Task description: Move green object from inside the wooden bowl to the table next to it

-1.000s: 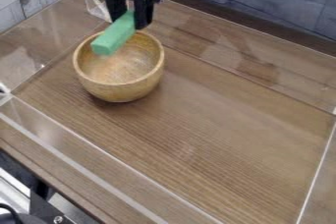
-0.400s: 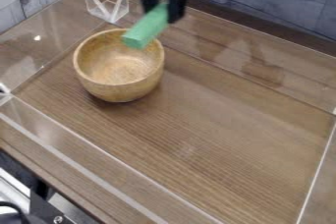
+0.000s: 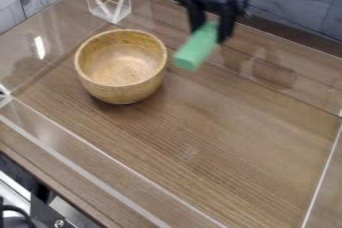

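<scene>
The green object (image 3: 197, 49), a bright-green block, hangs tilted in the air just right of the wooden bowl (image 3: 122, 66), over the table (image 3: 227, 132). My gripper (image 3: 213, 28) comes down from the top of the view and is shut on the block's upper end, its dark fingers either side of it. The round, light-tan bowl stands on the table at the left with nothing inside it. The block's lower end is level with the bowl's rim and a little apart from it.
Clear acrylic walls (image 3: 160, 187) border the brown wood-grain tabletop on all sides. A clear angled bracket (image 3: 107, 4) stands at the back left behind the bowl.
The gripper has carried the green block from above the bowl's far rim to the right, out past the rim, and slightly lower. The bowl has not moved.
</scene>
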Available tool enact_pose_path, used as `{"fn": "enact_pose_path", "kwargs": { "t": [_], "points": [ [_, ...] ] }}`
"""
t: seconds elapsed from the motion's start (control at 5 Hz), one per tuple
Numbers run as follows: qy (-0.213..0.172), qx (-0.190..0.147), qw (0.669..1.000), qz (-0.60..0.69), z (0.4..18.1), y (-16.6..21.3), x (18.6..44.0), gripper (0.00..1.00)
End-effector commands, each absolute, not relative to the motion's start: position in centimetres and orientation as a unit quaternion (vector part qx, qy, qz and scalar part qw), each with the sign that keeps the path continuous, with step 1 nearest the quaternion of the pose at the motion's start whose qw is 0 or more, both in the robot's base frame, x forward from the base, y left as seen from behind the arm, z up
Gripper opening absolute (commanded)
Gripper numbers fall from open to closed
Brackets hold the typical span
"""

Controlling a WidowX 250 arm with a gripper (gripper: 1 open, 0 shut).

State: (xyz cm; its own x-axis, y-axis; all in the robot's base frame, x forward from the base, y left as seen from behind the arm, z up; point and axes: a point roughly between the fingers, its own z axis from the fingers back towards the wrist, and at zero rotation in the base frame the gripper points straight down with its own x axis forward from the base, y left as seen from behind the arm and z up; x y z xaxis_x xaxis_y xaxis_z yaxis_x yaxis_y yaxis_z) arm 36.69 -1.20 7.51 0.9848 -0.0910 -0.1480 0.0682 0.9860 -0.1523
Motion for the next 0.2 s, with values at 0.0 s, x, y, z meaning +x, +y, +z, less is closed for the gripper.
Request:
{"fn": "enact_pose_path", "kwargs": {
  "t": [0.0],
  "points": [
    [0.039, -0.069, 0.996, -0.044, 9.56, -0.02, 37.71, 0.00]
  ]
}}
